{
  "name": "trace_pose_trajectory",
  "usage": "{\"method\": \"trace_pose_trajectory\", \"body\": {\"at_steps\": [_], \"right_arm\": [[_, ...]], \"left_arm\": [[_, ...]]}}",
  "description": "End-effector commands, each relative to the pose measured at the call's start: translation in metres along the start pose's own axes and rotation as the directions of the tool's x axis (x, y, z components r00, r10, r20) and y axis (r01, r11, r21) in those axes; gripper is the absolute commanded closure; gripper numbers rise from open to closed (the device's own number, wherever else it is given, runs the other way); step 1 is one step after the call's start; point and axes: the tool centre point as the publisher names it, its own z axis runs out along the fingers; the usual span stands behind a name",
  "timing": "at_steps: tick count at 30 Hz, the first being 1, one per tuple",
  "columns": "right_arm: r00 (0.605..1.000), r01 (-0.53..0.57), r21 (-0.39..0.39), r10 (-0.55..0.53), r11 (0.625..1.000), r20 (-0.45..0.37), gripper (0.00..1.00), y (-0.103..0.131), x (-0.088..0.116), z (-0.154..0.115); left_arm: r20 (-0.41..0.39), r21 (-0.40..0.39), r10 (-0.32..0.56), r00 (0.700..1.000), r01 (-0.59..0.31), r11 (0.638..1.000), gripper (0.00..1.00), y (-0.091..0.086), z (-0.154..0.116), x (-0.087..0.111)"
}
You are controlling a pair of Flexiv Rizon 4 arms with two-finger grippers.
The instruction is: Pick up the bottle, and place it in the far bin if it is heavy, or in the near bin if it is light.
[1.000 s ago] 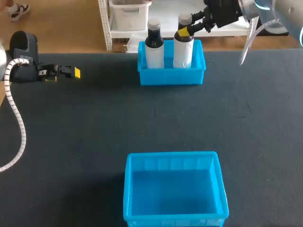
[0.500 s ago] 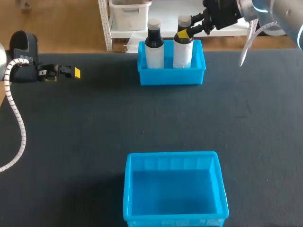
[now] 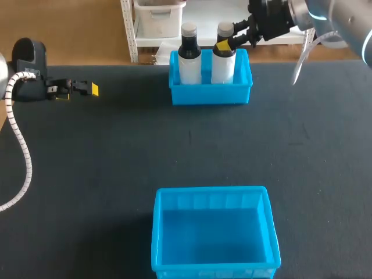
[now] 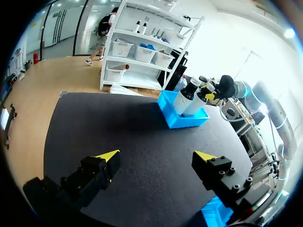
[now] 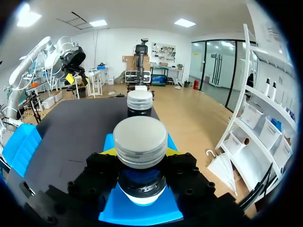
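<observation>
The right hand (image 3: 225, 43) pinches the neck of the bottle (image 3: 223, 63) just under its cap. The bottle stands upright inside the far bin (image 3: 209, 94), just beside a second bottle (image 3: 189, 58) in that bin.

The risk I see lies in the release. The bottle is tall against the far bin's low wall. If the fingers drag sideways or snag the cap as they let go, it could tip into its neighbour or over the wall.

The left hand (image 4: 156, 161) hovers over the bench (image 3: 116, 151) well to the side of the far bin, fingers spread and holding nothing. The near bin (image 3: 212, 195) sits well apart from the far bin, on the robot's side.

Both bottles carry pale labels, but no writing on them can be read.
</observation>
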Motion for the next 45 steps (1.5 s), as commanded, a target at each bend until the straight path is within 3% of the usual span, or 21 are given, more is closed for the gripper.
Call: {"method": "trace_pose_trajectory", "body": {"at_steps": [1, 16, 17, 18, 19, 31, 45], "right_arm": [[1.0, -0.002, -0.24, 0.001, 0.971, -0.002, 1.0, -0.012, -0.001, 0.002], [1.0, -0.024, -0.254, 0.022, 0.967, -0.011, 1.0, -0.016, 0.005, 0.006], [1.0, -0.027, -0.256, 0.024, 0.966, -0.015, 0.85, -0.016, 0.005, 0.006], [1.0, -0.028, -0.257, 0.025, 0.966, -0.018, 0.56, -0.017, 0.005, 0.006], [0.999, -0.03, -0.258, 0.026, 0.966, -0.02, 0.0, -0.017, 0.005, 0.006], [0.999, -0.047, -0.249, 0.039, 0.967, -0.035, 0.0, -0.018, 0.003, -0.003], [0.993, -0.091, -0.12, 0.081, 0.989, -0.086, 0.0, -0.008, 0.014, -0.061]], "left_arm": [[0.0, 0.0, 0.0, 1.0, 0.0, 1.0, 0.0, 0.0, 0.0, 0.0], [0.0, 0.0, 0.0, 1.0, 0.0, 1.0, 0.0, 0.0, 0.0, 0.0], [0.0, 0.0, 0.0, 1.0, 0.0, 1.0, 0.0, 0.0, 0.0, 0.0], [0.0, 0.0, 0.0, 1.0, 0.0, 1.0, 0.0, 0.0, 0.0, 0.0], [0.0, 0.0, 0.0, 1.0, 0.0, 1.0, 0.0, 0.0, 0.0, 0.0], [0.0, 0.0, 0.0, 1.0, 0.0, 1.0, 0.0, 0.0, 0.0, 0.0], [0.0, 0.0, 0.0, 1.0, 0.0, 1.0, 0.0, 0.0, 0.0, 0.0]]}}
